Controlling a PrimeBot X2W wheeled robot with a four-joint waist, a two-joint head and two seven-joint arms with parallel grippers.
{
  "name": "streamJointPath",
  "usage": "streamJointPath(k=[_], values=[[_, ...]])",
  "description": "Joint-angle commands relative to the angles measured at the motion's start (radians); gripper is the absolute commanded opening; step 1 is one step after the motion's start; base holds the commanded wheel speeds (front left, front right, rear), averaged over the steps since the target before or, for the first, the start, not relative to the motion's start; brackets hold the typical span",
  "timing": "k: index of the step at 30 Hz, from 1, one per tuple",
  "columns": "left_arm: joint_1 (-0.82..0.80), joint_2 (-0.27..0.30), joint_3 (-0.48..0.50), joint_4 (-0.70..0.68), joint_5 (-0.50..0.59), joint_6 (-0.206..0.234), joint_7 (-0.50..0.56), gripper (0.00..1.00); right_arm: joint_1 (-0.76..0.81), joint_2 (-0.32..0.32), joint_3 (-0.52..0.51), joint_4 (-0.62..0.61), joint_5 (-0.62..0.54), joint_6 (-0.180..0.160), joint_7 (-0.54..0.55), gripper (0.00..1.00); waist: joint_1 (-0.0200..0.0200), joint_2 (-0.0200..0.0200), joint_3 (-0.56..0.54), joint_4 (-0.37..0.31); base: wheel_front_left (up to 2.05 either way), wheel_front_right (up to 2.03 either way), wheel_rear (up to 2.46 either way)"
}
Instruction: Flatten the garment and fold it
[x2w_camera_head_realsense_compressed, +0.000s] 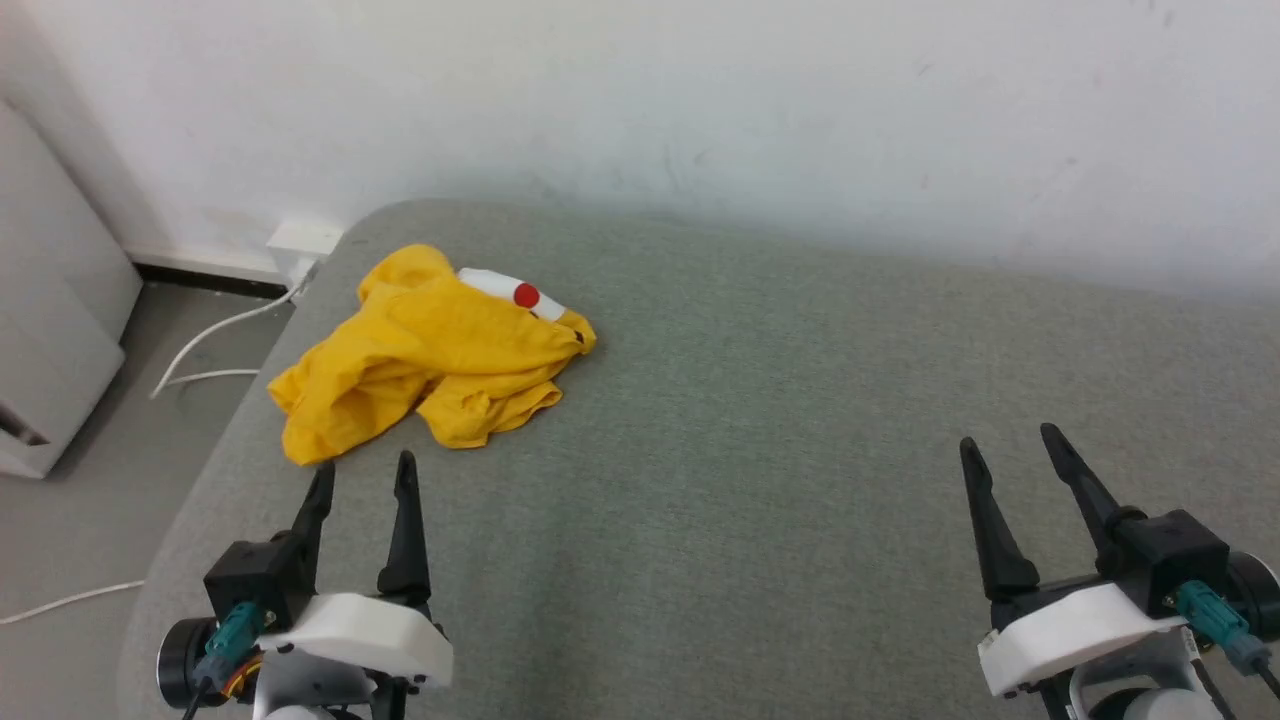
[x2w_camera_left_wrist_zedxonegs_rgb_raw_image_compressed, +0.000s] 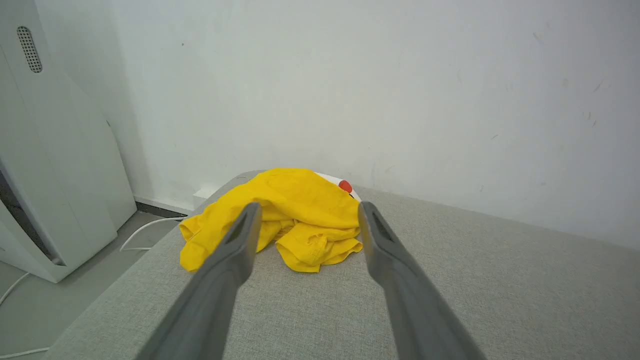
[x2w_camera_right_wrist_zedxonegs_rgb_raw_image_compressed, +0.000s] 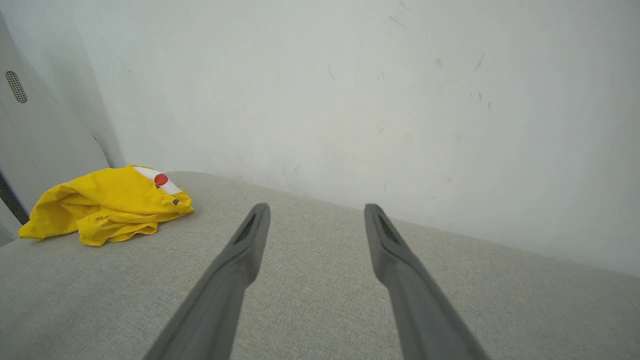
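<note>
A plain white wall (x2w_camera_head_realsense_compressed: 800, 100) backs a grey fabric-covered surface (x2w_camera_head_realsense_compressed: 750, 450), with a strip of floor (x2w_camera_head_realsense_compressed: 90, 520) and a white cable (x2w_camera_head_realsense_compressed: 215, 335) off its left edge.

The garment (x2w_camera_head_realsense_compressed: 430, 350) lies on the far left corner of the surface, close to that edge. It is a crumpled yellow heap, folded over itself, with one white patch and a red dot showing on its far side. No sleeve, hem or collar is laid out, so neither the flattening nor the folding has begun; the whole task is still ahead.

The left pincer (x2w_camera_head_realsense_compressed: 365, 462) hovers just near of the heap, its two dark fingers spread apart and pointing at the cloth without touching it. It holds nothing. The right pincer (x2w_camera_head_realsense_compressed: 1008, 436) hangs over bare surface well to the right, far from the garment, also spread and empty.

By my reading, the first step left is to take hold of the heap and draw it towards the middle. There both arms can spread it flat before any fold is made.
</note>
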Motion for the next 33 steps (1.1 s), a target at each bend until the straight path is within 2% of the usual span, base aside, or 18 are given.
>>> streamJointPath(k=[1, 8, 16, 26, 33], values=[[0.002, -0.001, 0.004, 0.004, -0.013, 0.007, -0.013, 1.00, 0.006, 0.002, 0.002, -0.009, 0.006, -0.001, -0.012, 1.00, 0.0000, 0.0000, 0.002, 0.023, 0.00, 0.00, 0.00], [-0.002, -0.001, 0.001, 0.004, -0.038, 0.013, -0.028, 1.00, 0.004, 0.002, 0.004, -0.013, 0.006, -0.001, -0.022, 1.00, 0.0000, 0.0000, 0.012, 0.051, 0.00, 0.00, 0.00], [-0.044, -0.001, -0.005, 0.015, -0.058, 0.007, -0.042, 1.00, -0.002, 0.002, 0.005, -0.023, 0.005, -0.001, -0.026, 1.00, 0.0000, 0.0000, 0.034, 0.054, 0.00, 0.00, 0.00], [-0.252, 0.010, 0.055, 0.053, -0.030, -0.034, -0.063, 1.00, -0.041, 0.003, 0.021, -0.047, -0.015, -0.001, -0.022, 1.00, 0.0000, 0.0000, 0.116, -0.007, 0.00, 0.00, 0.00], [-0.446, 0.092, 0.073, 0.219, -0.039, -0.068, -0.048, 1.00, -0.078, 0.003, 0.028, -0.049, -0.015, -0.001, -0.030, 1.00, 0.0000, 0.0000, 0.183, -0.075, 0.00, 0.00, 0.00]])
